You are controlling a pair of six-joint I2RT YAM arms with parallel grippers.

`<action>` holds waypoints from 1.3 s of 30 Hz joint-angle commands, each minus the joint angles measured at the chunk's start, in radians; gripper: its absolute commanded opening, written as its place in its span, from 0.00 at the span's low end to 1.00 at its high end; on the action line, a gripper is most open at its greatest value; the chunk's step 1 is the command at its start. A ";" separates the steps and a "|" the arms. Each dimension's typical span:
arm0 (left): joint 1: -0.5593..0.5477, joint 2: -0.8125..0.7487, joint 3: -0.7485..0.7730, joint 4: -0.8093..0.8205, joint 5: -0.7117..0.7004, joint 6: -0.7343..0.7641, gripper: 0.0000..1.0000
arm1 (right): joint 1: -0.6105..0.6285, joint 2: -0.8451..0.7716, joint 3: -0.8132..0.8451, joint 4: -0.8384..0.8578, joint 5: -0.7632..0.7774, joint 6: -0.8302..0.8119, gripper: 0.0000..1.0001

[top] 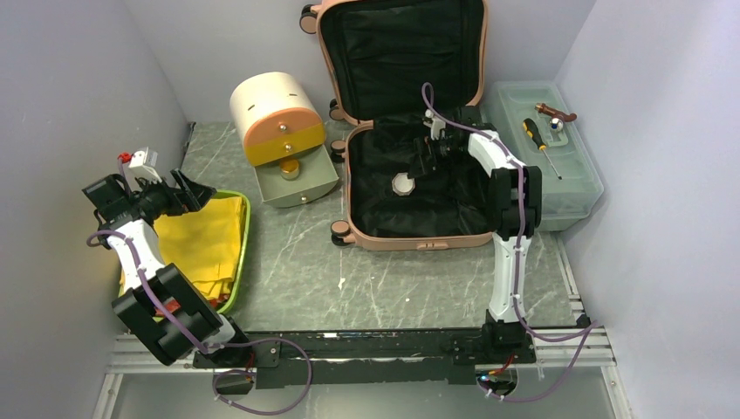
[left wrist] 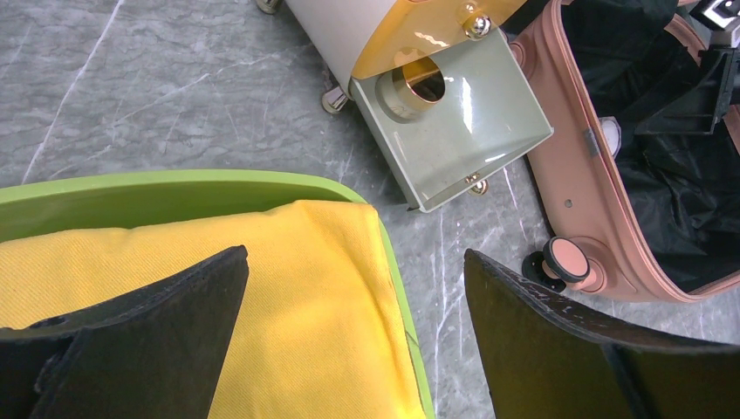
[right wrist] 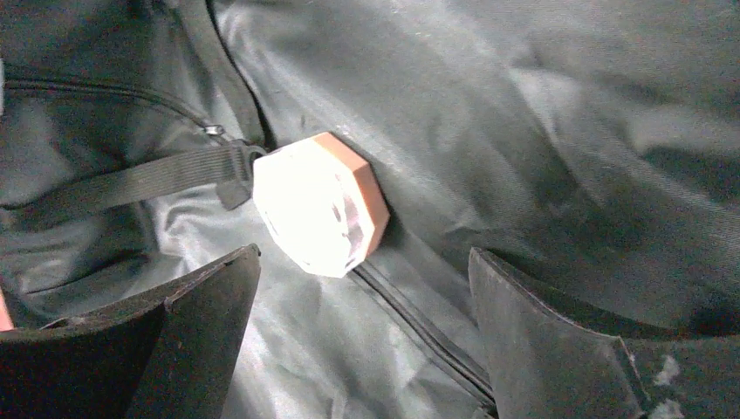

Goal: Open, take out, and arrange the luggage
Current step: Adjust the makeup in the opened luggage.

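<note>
The salmon-pink suitcase [top: 410, 237] lies open at the table's middle back, its lid [top: 400, 48] leaning on the wall, black lining showing. A small octagonal box with a white top and pink sides [top: 402, 183] lies on the lining; it also shows in the right wrist view [right wrist: 318, 202]. My right gripper [top: 428, 157] is open inside the suitcase, just above and short of the box [right wrist: 362, 262]. My left gripper [top: 196, 190] is open and empty over a folded yellow cloth [left wrist: 218, 288] in a green tray [left wrist: 174, 185]. The suitcase's edge [left wrist: 567, 175] shows in the left wrist view.
A cream half-round box [top: 275, 118] with an orange front stands at the back left, its lower drawer [top: 297, 179] pulled out with a round thing [left wrist: 417, 83] in it. A translucent toolbox [top: 545, 157] at the right carries a screwdriver [top: 541, 144] and small items.
</note>
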 commanded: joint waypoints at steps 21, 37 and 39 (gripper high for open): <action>0.001 0.004 0.004 0.014 0.020 -0.001 0.99 | 0.003 0.192 0.094 -0.003 -0.162 0.199 0.78; 0.001 0.001 0.004 0.009 0.015 0.005 0.99 | 0.004 0.140 -0.004 0.176 -0.244 0.264 0.08; 0.001 0.001 0.004 0.007 0.015 0.006 0.99 | 0.001 0.097 -0.037 0.211 -0.261 0.266 0.06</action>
